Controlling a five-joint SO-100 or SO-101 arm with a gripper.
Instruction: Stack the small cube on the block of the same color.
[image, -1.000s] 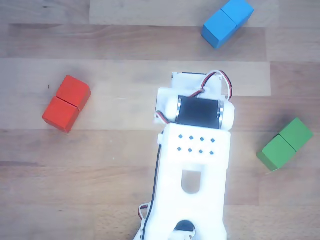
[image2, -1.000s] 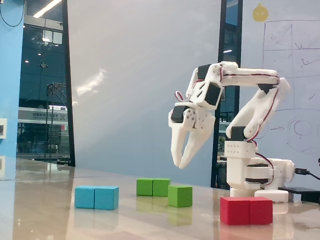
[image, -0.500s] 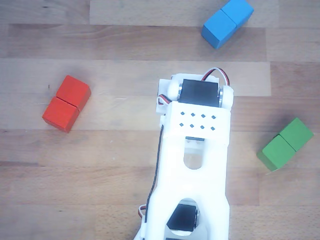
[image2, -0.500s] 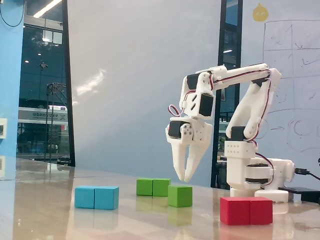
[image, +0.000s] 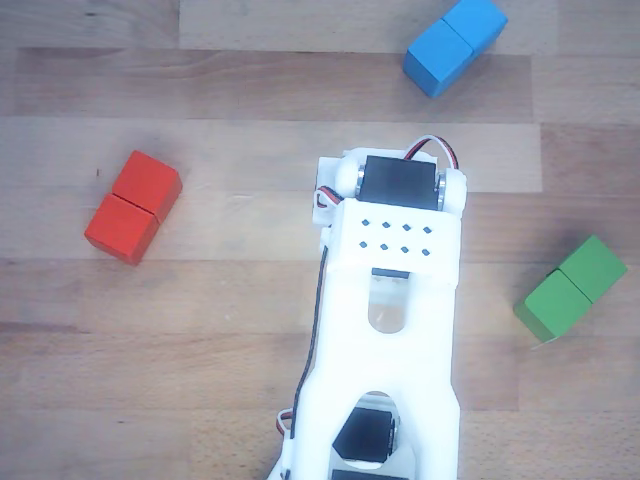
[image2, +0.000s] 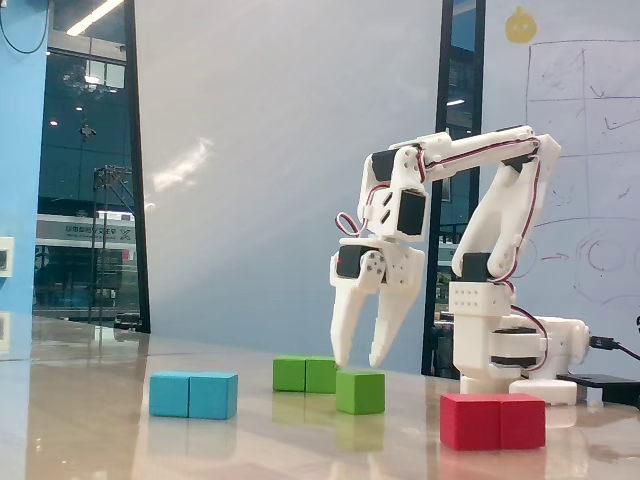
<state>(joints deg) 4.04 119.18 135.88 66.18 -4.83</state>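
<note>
Lowered since the earlier frame, the gripper (image2: 358, 362) is partly open above the small cube (image2: 360, 391); straddling both faces squarely is advised.

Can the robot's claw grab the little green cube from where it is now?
Probably yes. In the fixed view the gripper hangs right above the little green cube with its jaws spread apart, and nothing sits between them. The long green block lies behind it, seemingly clear of the way.
</note>
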